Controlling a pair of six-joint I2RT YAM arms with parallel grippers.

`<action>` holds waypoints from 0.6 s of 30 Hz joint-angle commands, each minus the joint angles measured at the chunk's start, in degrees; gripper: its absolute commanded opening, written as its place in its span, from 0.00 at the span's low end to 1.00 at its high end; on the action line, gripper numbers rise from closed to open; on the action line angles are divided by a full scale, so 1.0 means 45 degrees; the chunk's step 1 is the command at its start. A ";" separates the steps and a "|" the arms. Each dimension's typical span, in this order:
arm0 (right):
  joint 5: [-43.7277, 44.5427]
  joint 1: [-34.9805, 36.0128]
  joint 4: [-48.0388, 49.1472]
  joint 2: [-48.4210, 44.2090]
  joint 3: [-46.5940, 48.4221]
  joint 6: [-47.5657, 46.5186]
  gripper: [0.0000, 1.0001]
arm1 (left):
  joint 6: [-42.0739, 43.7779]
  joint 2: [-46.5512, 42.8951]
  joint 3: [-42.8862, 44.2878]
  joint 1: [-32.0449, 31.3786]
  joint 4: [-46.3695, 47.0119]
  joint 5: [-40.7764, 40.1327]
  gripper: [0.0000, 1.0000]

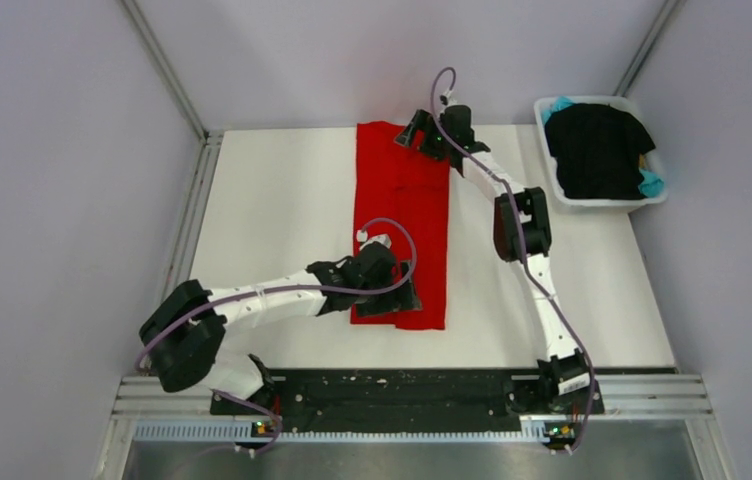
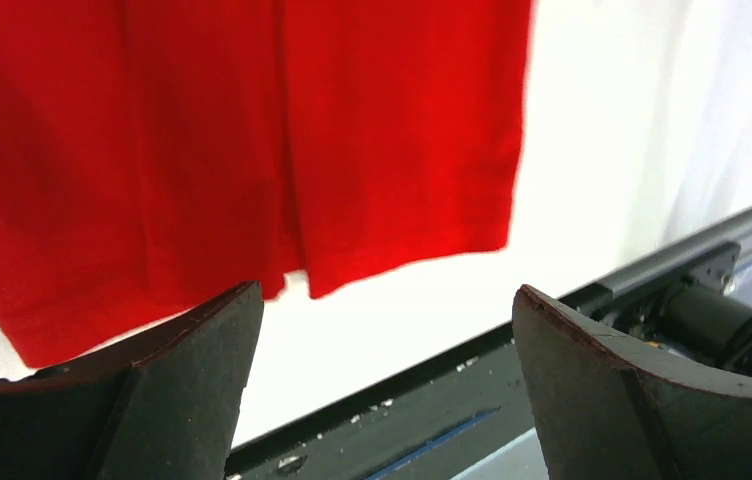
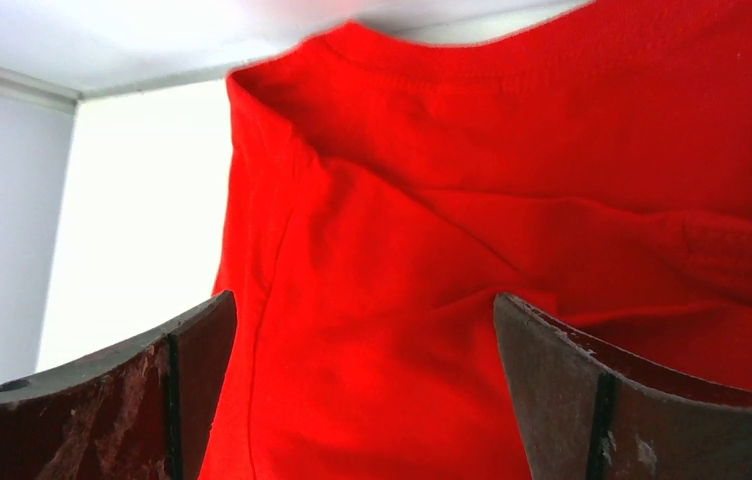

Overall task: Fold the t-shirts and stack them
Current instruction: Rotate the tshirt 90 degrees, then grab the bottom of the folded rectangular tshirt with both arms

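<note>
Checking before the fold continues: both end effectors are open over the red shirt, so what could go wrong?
At the hem, the left end effector may pinch only one of two folded-in flaps of the red shirt, splaying the strip. At the collar, cloth is wrinkled under the right end effector; creases may get folded in.

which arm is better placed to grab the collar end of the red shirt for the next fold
Right. The right end effector, open, hangs over the collar of the red t-shirt at the far end; the left end effector is open at the near hem.
</note>
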 commanded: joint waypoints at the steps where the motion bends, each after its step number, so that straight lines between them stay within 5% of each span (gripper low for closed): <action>1: 0.0388 0.0357 -0.2322 -0.1581 -0.0589 -0.2097 0.99 | 0.1485 -0.1489 0.0568 -0.0621 -0.0727 -0.1269 0.99; 9: 0.1664 0.0349 -0.4327 -0.5474 -0.2441 -0.4593 0.99 | 0.0008 -0.4170 -0.0704 0.0000 -0.3997 -0.5823 0.99; 14: 0.2781 0.0619 -0.4480 -0.9666 -0.9018 -0.3733 0.98 | 0.0640 -0.4812 -0.2928 0.2776 -0.2194 -0.2688 0.99; 18: 0.3300 0.1750 -0.2285 -1.3146 -1.4893 -0.3092 0.97 | 0.1073 -0.4438 -0.3613 0.3156 -0.0750 -0.1012 0.96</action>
